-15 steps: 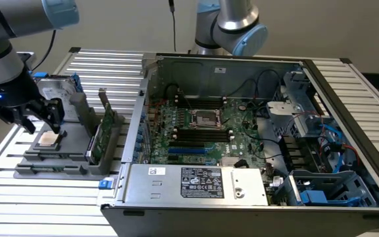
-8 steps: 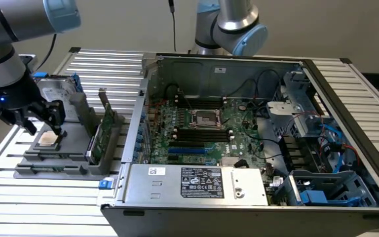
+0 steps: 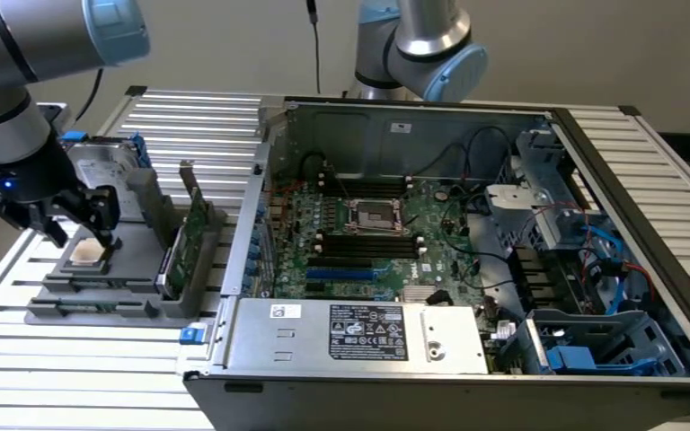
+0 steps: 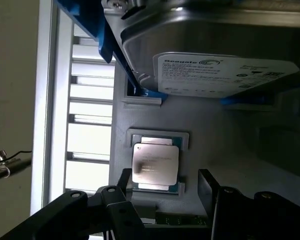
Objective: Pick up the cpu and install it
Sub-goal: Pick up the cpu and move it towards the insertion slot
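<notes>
The gripper (image 3: 79, 241) hangs low over the grey holder (image 3: 93, 296) on the worktop (image 3: 82, 386), at the exterior view's left. Its fingers (image 4: 208, 186) stand apart, one on either side of the cpu (image 4: 155, 164). The cpu lies flat in its recess in the holder, near the hard drive (image 4: 210, 70).

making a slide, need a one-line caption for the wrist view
Open gripper over the cpu seated in its grey tray, with the hard drive beside it.
</notes>
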Controlling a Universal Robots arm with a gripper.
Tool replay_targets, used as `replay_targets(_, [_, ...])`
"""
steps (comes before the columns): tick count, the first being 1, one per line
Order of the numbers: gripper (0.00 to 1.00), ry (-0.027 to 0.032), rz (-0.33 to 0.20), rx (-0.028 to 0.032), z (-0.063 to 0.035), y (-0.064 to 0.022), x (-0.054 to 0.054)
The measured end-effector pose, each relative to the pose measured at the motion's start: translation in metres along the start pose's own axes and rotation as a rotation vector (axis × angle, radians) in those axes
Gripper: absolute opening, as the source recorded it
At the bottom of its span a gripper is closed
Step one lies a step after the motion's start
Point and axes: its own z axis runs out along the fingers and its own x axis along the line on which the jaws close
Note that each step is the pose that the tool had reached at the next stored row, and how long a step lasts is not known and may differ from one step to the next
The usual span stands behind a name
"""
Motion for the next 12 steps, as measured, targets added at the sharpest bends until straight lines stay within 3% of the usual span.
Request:
replay_targets(3, [0.64, 0.0029, 0.000, -0.0036, 0.0022, -0.0001, -0.0001])
replay_targets(9, [0.64, 0.0172, 0.001, -0.0099, 0.0050, -0.0002, -0.0001])
replay_targets(12, [0.64, 0.0192, 0.001, -0.0112, 0.0077, -0.0004, -0.0001])
